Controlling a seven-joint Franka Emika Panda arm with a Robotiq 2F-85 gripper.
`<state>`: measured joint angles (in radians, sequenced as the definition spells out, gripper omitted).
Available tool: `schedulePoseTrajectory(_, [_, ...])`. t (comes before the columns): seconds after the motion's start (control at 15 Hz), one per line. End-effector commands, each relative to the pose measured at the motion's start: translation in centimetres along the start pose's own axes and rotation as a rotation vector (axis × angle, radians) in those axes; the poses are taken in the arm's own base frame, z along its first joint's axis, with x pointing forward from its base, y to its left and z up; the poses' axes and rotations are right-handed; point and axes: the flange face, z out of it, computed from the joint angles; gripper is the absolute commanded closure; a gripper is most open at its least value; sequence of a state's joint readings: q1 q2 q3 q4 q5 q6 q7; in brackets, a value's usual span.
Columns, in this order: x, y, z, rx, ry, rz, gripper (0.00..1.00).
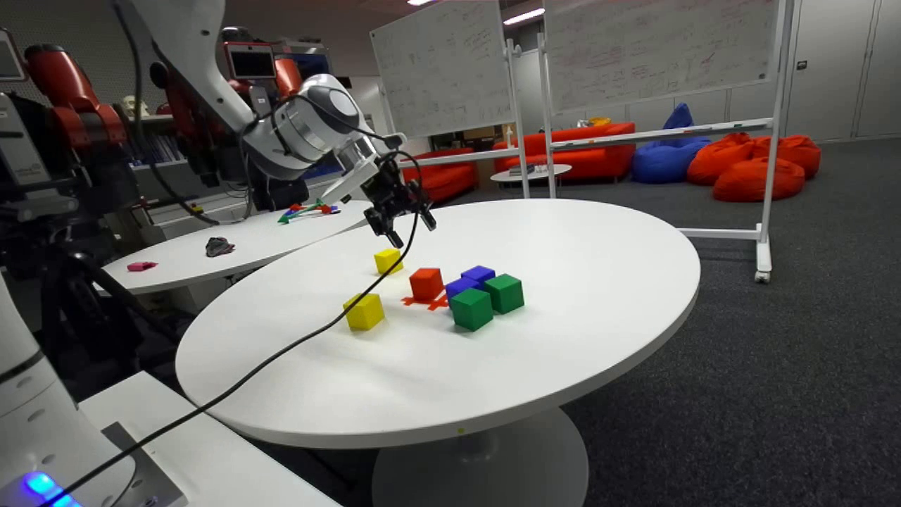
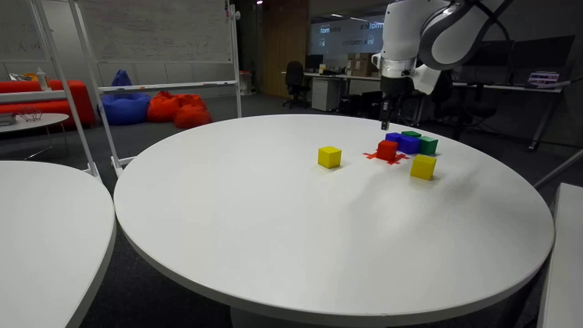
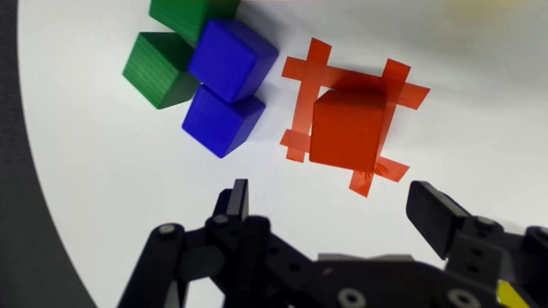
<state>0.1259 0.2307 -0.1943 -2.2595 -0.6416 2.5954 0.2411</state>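
Observation:
My gripper is open and empty above the round white table. In the wrist view its fingers stand wide apart with bare table between them. Nearest ahead is a red block on crossed red tape strips. Two blue blocks touch each other beside it, with two green blocks against them. In both exterior views the red block lies near two yellow blocks. A yellow patch shows behind the right finger.
A black cable hangs from the arm across an exterior view. Another white table with small items adjoins the round one. Whiteboards, a red sofa and beanbags stand behind. The table's edge shows in the wrist view.

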Motion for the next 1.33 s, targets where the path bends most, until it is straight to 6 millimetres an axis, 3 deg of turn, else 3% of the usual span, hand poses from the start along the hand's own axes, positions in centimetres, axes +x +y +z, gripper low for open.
schedulePoseTrajectory(0.0, [-4.5, -0.4, -6.4, -0.092, 0.103, 0.012, 0.0])
schedulePoseTrajectory(0.2, [-6.2, -0.6, -9.4, -0.144, 0.162, 0.018, 0.0])
schedulePoseTrajectory(0.47, [-7.9, -0.9, -11.6, -0.151, 0.199, 0.023, 0.0])
schedulePoseTrajectory(0.6, [-8.4, -0.9, -12.0, -0.152, 0.203, 0.023, 0.0])
schedulePoseTrajectory(0.67, [-6.8, -0.9, -11.5, -0.134, 0.201, 0.018, 0.0])
schedulePoseTrajectory(1.27, [-6.8, -1.1, -11.5, -0.134, 0.199, 0.017, 0.0])
